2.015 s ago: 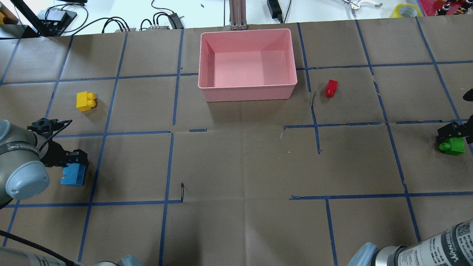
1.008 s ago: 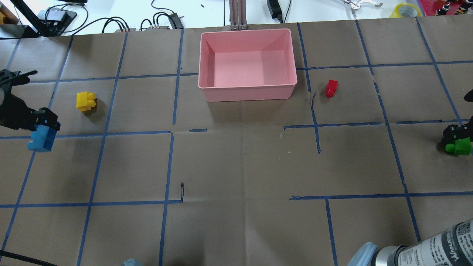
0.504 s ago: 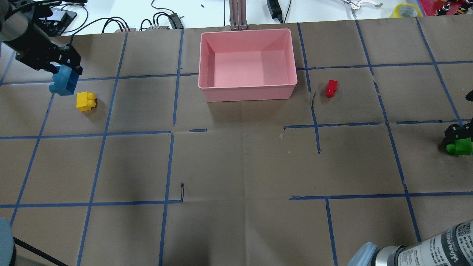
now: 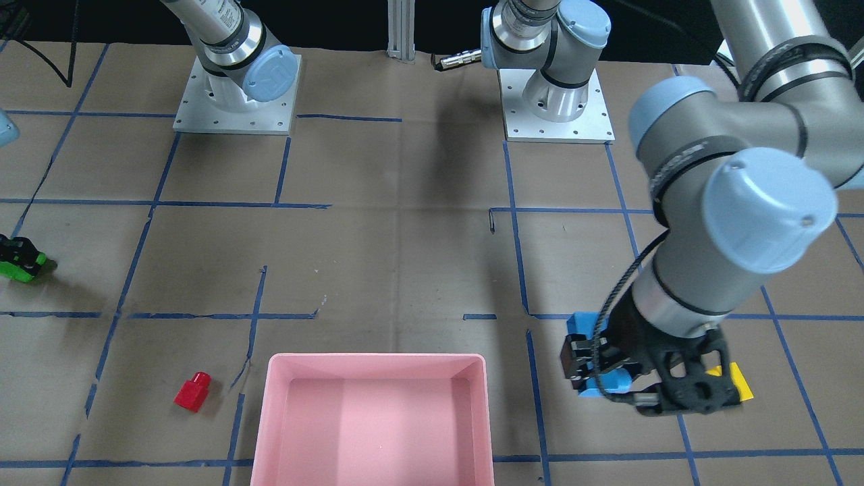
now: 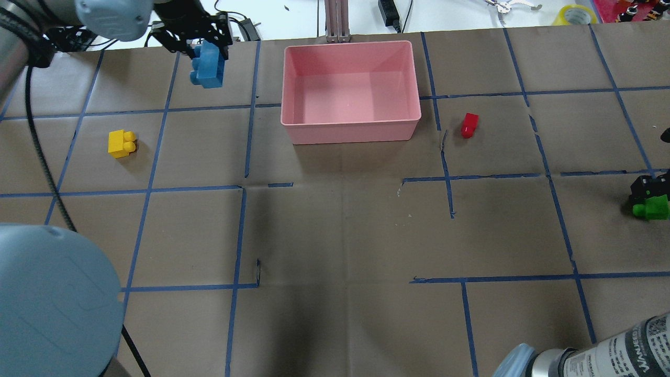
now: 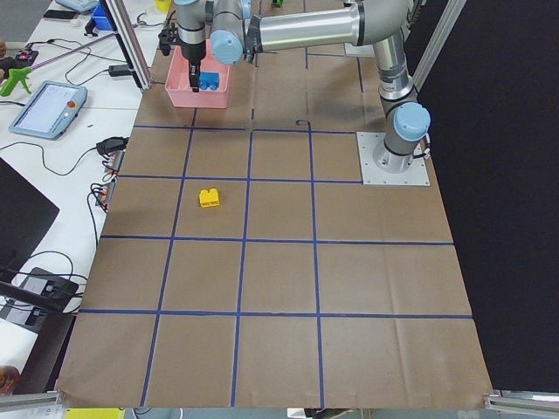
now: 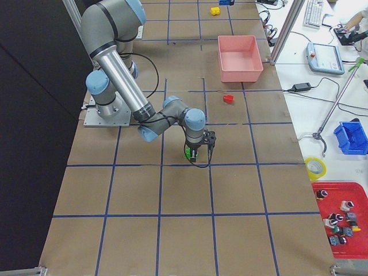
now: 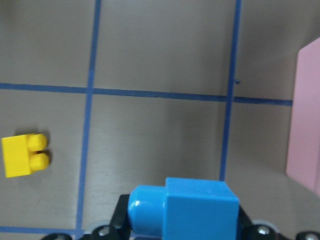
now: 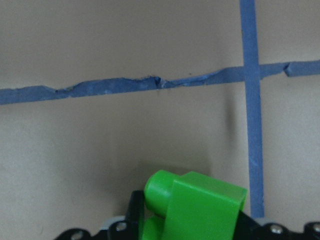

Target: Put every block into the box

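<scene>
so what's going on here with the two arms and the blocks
The left gripper holds the blue block above the table, just left of the pink box and not yet over it. The right gripper is part open around the green block, low at the far right. The yellow block and red block lie on the table; the box is empty.

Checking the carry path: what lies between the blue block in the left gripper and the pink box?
Overhead, only brown paper with one blue tape line separates the blue block from the box.
</scene>
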Controlling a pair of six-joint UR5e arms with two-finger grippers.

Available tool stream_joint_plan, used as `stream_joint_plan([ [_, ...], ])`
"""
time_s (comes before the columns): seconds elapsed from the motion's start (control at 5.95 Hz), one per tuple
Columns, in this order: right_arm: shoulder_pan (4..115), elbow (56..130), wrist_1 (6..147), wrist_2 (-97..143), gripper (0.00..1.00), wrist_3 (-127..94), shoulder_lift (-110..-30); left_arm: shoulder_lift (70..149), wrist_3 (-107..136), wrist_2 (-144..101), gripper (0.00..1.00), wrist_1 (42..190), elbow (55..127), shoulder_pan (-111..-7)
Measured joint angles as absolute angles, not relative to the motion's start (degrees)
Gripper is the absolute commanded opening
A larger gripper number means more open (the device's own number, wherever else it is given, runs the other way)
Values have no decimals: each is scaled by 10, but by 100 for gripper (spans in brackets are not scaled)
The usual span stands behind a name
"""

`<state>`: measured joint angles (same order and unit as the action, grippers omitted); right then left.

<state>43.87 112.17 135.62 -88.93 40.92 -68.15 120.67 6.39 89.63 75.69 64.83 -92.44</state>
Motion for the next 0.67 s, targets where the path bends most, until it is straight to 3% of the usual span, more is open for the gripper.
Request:
stream_joint_plan([
  [0.34,439,1120,1353,-889,56,407,-690,1298,145,912,9,759,537,-999],
  [0.67,440,1120,1353,-890,56,405,-698,1329,164,916,8,759,503,-1015],
])
